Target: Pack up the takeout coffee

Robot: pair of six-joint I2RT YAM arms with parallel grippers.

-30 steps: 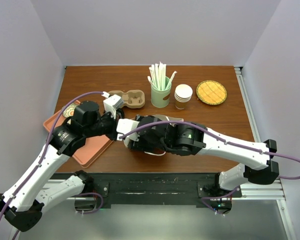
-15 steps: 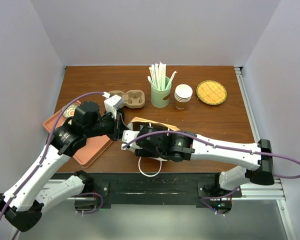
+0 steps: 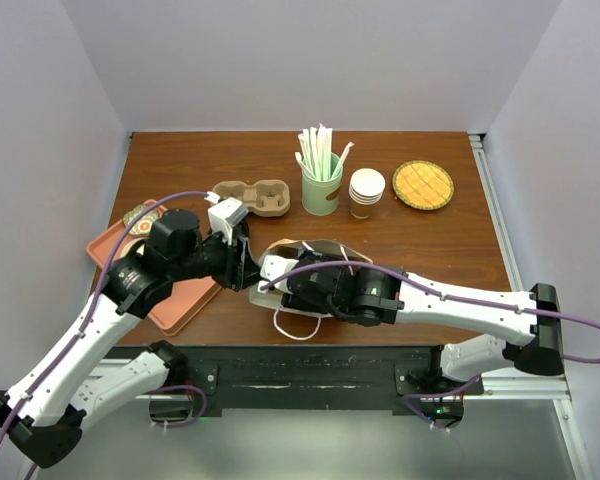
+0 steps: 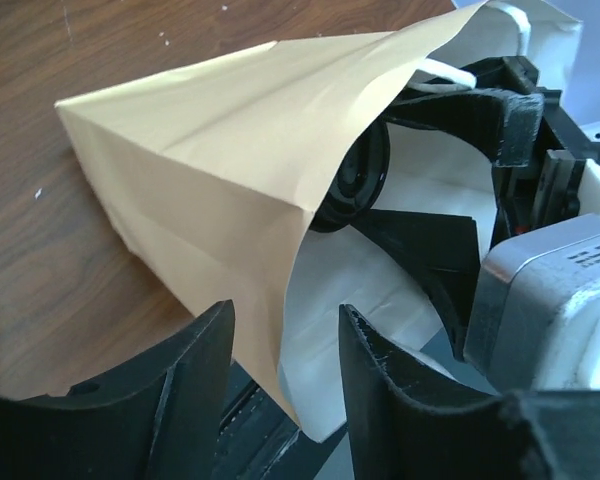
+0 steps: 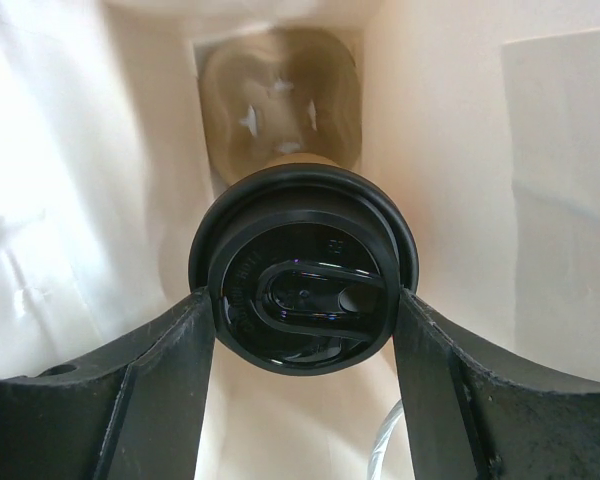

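Note:
The brown paper bag [image 3: 325,250] lies on its side at the table's middle, mouth toward the right arm. It also shows in the left wrist view [image 4: 210,150]. My right gripper [image 5: 305,320] is inside the bag, shut on the takeout coffee [image 5: 305,290], its fingers against both sides of the black lid. The lid [image 4: 360,180] shows inside the bag's mouth. From above, my right gripper [image 3: 292,280] is partly hidden by the bag. My left gripper [image 4: 285,340] sits at the bag's mouth [image 3: 248,265], jaws apart, with the bag's rim loose between them.
A pulp cup carrier [image 5: 280,110] lies at the bag's far end. Another carrier [image 3: 255,197], a green cup of straws [image 3: 321,190], stacked white-topped cups [image 3: 366,192] and a yellow plate [image 3: 423,185] stand at the back. An orange tray [image 3: 170,305] lies left.
The right arm has swung with the cup into the bag's mouth, and more of the bag now shows. The left gripper has shifted slightly toward the near edge.

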